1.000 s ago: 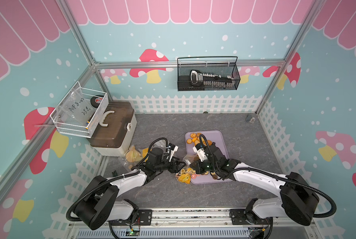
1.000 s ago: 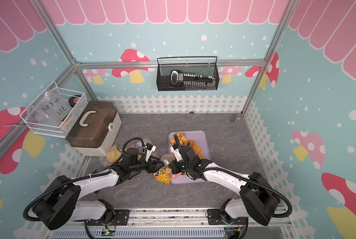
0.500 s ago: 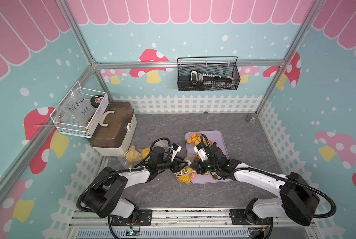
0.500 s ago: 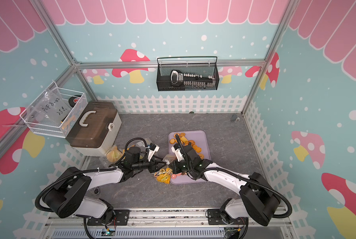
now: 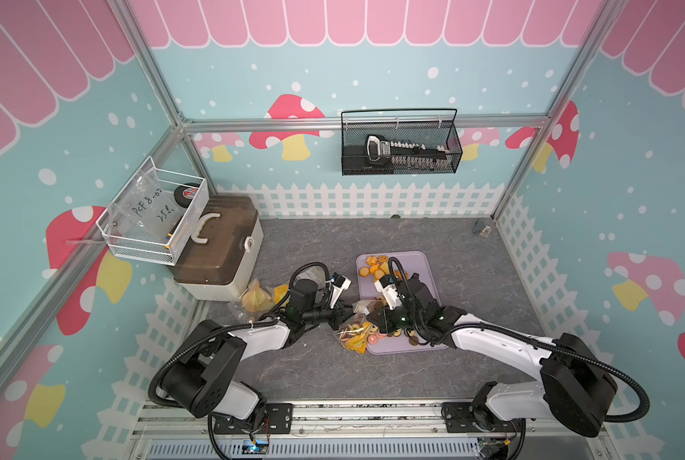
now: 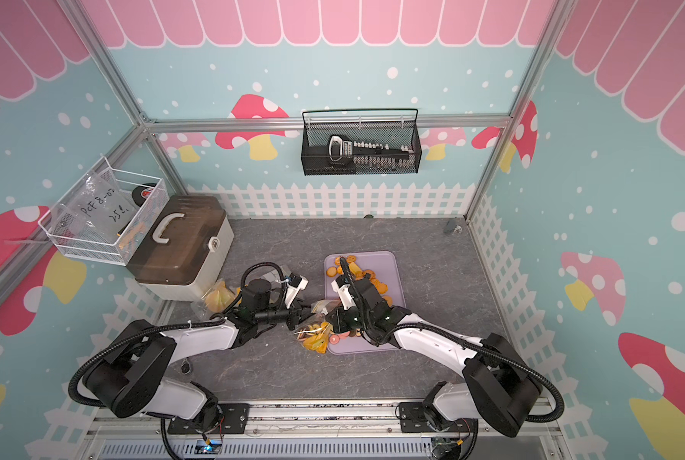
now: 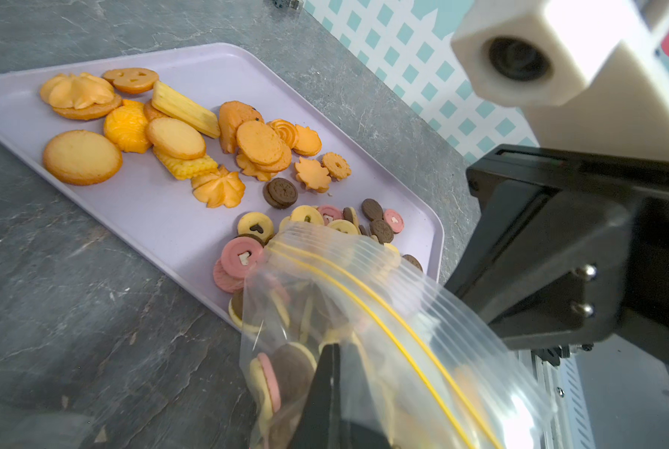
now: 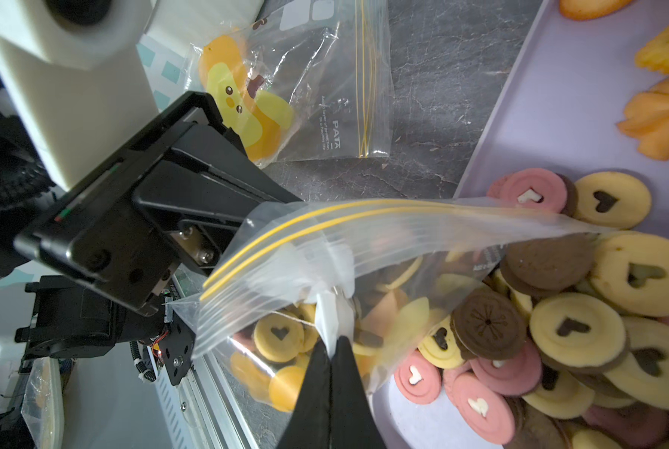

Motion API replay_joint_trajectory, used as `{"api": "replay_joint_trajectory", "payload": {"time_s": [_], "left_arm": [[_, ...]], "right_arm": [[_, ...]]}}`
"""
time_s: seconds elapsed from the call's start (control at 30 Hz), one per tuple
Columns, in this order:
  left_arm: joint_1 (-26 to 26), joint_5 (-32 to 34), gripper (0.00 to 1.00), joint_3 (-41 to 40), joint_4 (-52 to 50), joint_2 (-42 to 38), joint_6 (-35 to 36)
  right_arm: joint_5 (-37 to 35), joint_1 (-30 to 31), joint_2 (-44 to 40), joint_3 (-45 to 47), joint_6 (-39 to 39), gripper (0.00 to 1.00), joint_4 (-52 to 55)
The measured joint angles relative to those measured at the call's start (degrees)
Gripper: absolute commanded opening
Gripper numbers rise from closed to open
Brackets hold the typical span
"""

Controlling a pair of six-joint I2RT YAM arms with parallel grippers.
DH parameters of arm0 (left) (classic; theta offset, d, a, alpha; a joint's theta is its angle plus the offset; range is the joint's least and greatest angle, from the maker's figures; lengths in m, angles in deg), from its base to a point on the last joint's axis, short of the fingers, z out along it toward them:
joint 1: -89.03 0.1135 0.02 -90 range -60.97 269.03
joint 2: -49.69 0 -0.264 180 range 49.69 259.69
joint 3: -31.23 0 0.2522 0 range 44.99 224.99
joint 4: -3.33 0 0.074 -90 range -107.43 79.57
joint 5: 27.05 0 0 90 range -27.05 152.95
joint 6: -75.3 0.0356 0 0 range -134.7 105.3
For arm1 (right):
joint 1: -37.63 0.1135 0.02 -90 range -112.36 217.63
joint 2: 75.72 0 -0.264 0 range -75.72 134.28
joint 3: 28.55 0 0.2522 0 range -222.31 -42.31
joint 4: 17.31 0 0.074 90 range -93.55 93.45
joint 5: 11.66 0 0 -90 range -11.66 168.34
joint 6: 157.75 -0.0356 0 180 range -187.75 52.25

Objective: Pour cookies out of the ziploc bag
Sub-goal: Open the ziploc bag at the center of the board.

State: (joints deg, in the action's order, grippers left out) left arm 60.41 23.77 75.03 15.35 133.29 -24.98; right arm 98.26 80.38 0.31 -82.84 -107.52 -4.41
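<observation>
A brown-lidded box (image 5: 217, 251) stands well left of the lavender tray (image 5: 424, 263). At the tray's near-left edge, the left gripper (image 7: 327, 373) and the right gripper (image 8: 331, 357) both pinch the ziploc bag (image 7: 364, 311). A duck-print bag (image 8: 325, 97) lies beside the tray. The cookies (image 7: 243, 256) are heaped on the tray at the ziploc bag's mouth.

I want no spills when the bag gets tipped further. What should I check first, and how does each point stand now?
1. Left gripper shut on bag: ok.
2. Right gripper shut on bag: ok.
3. Bag mouth open over tray: ok.
4. Bag emptied: not ok, cookies inside.
5. Bare room on tray: ok.
</observation>
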Motion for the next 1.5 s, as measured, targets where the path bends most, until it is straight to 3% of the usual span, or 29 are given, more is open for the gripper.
{"api": "replay_joint_trajectory", "payload": {"time_s": [0.27,0.53,0.67,0.77,1.13,1.3,1.5], "left_arm": [[0.3,4.6,0.0,0.0,-7.2,-6.4,0.0],[0.9,6.4,0.0,0.0,-9.7,-7.4,-0.4],[0.9,6.4,0.0,0.0,-9.8,-7.8,-0.9],[0.7,6.2,0.0,0.0,-9.9,-8.6,-0.9],[0.3,6.2,0.0,0.0,-11.3,-11.5,-0.9],[0.3,6.5,0.0,0.0,-12.5,-12.0,-0.8],[0.3,6.9,0.0,0.0,-13.4,-12.4,-0.8]], "right_arm": [[-2.0,0.0,-4.3,0.3,-0.4,0.0,1.7],[-2.3,0.0,-5.7,2.9,-1.0,0.0,3.4],[-2.2,0.0,-6.3,3.0,-1.4,0.34,3.1],[-1.0,-0.1,-6.0,2.9,-2.1,0.48,1.5],[5.5,-1.3,3.1,2.3,-6.7,0.51,-11.3],[8.7,-2.5,3.4,4.6,-10.0,0.6,-21.7],[10.4,-3.7,3.3,7.5,-12.1,0.58,-26.6]]}}
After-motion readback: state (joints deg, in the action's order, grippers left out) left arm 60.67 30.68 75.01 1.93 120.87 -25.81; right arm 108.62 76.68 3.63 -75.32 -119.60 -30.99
